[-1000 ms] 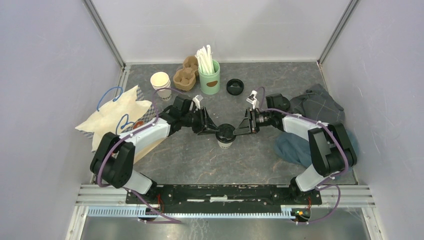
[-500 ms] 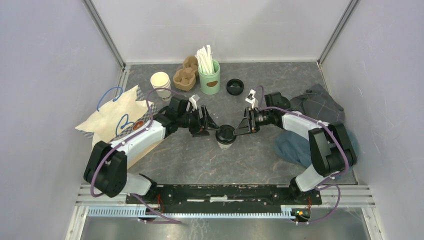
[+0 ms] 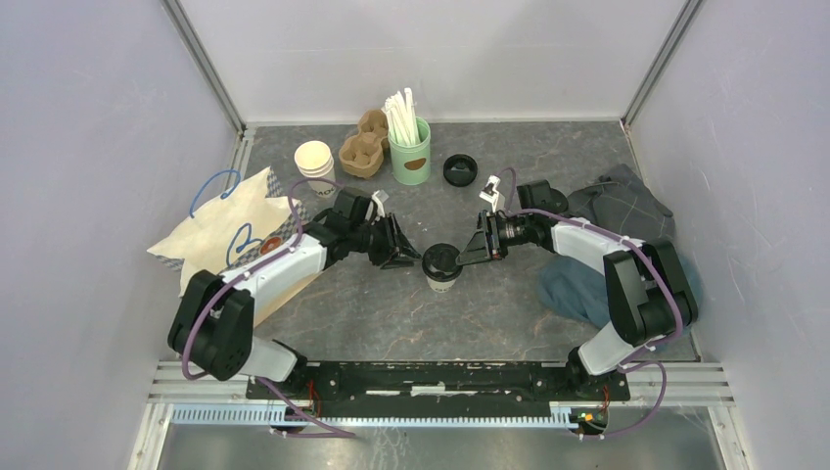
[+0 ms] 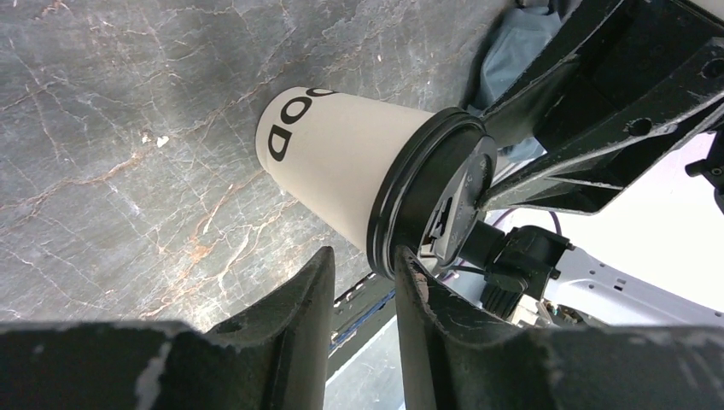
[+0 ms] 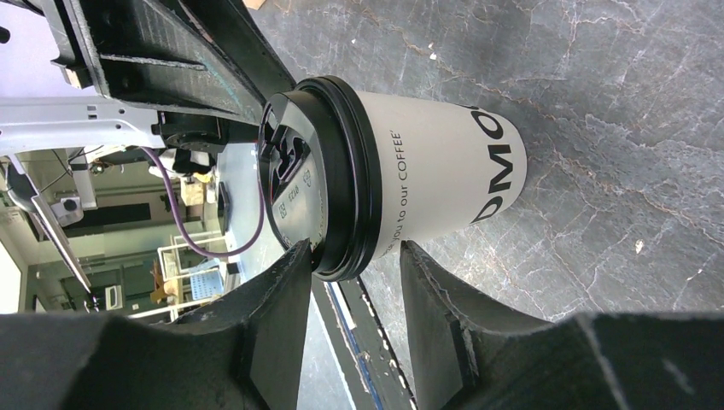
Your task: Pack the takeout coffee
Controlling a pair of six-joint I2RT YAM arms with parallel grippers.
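Observation:
The takeout coffee (image 3: 441, 278), a white paper cup with dark print and a black lid (image 3: 441, 259), stands upright mid-table. It also shows in the left wrist view (image 4: 341, 162) and the right wrist view (image 5: 435, 171). My left gripper (image 3: 415, 258) is just left of the lid. Its jaws (image 4: 363, 256) stand a narrow gap apart with the lid rim showing between them. My right gripper (image 3: 463, 257) is at the lid's right side. Its jaws (image 5: 350, 248) are open and straddle the lid rim, with one finger against the lid top.
A cream bag with blue handles (image 3: 230, 230) lies at the left. Stacked lidless white cups (image 3: 314, 162), a cardboard cup carrier (image 3: 362, 147), a green holder of white sticks (image 3: 409, 149) and a loose black lid (image 3: 460, 169) stand at the back. Grey-blue cloth (image 3: 607, 245) lies at the right.
My left gripper has drawn back a little to the left. The cup and my right gripper have stayed about where they were.

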